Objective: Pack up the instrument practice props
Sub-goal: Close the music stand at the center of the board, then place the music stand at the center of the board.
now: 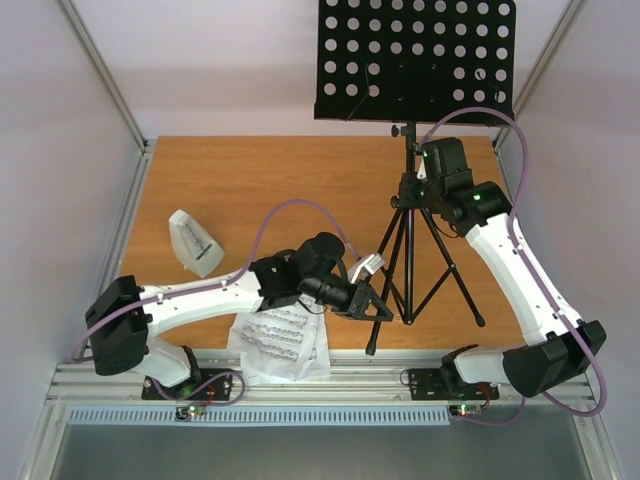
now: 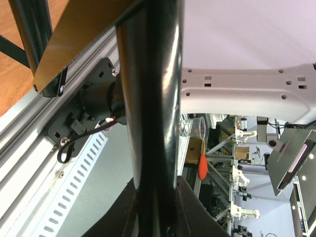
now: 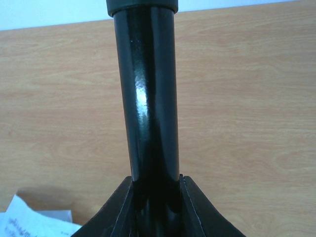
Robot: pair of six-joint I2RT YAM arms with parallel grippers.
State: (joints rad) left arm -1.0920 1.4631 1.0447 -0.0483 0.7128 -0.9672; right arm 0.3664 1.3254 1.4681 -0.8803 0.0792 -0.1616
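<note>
Three props are at the wooden surface (image 1: 280, 180). The music stand (image 1: 408, 250) is black and glossy, with a thin centre pole, three spread tripod legs and a perforated desk (image 1: 415, 60) tilted at its top. It is held tilted, off the table, right of the surface's middle, and its nearest leg points toward the near edge.

The metronome (image 1: 195, 242) is a small, pale pyramid lying toward the left edge, close beside the left arm. The sheet-music pages (image 1: 280, 345) are white and crumpled, printed with lines of notes. They hang over the near edge, just left of the stand's near foot.

The left jaws are clamped on the stand's near-left leg (image 2: 148, 123), partway along it, well above the table. In the left wrist view the shiny tube runs straight up between the two black fingers (image 2: 190, 212), touching both. The right jaws are clamped on the centre pole (image 3: 148, 98), close to the hub where the legs meet. In the right wrist view the pole rises between the fingers (image 3: 118, 207) to a collar (image 3: 142, 6). A corner of the pages (image 3: 29, 222) shows at the lower left of that view.
</note>
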